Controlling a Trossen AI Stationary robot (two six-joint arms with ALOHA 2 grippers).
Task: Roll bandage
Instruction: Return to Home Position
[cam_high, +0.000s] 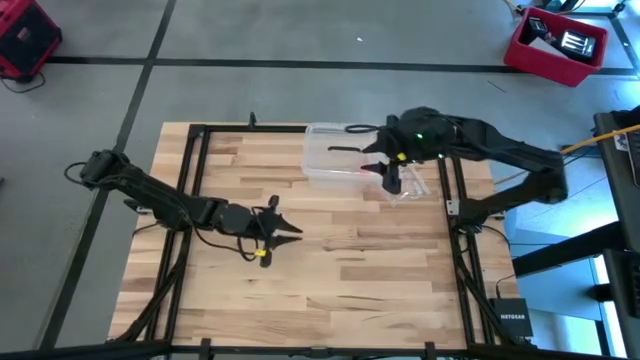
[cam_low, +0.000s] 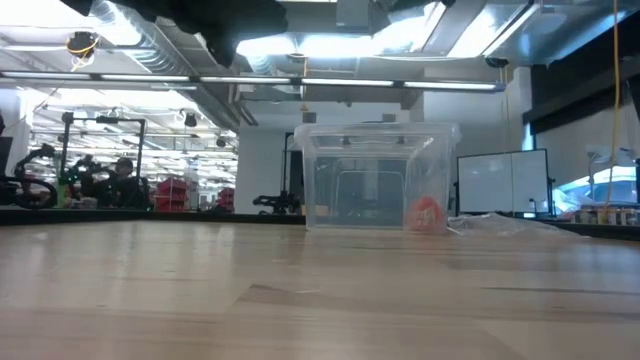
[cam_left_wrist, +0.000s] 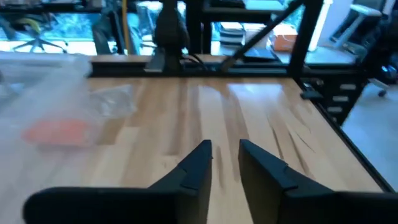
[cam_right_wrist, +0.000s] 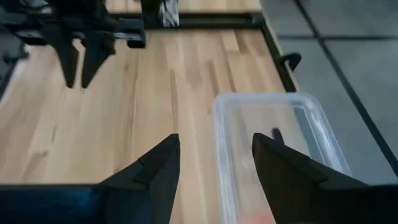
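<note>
left gripper (cam_high: 292, 232): raised over the bare wood on the left half of the table (cam_high: 330, 290), fingers only a narrow slot apart, nothing between them
right gripper (cam_right_wrist: 214, 168): up over the right end of the clear box (cam_high: 335, 155), not touching it; fingers part open, holding nothing
bandage (cam_low: 427, 213): compact orange roll inside the clear box, down on its floor at the end nearest the right arm; from the left wrist it's only an orange smear through the plastic
box: near the middle of the table's far edge, upright, lid on top
plastic bag (cam_low: 505, 224): crinkled clear, flat on the wood just beside the box on the right arm's side; can't tell if they touch
arms: well apart, left gripper pointing toward the table's middle
</note>
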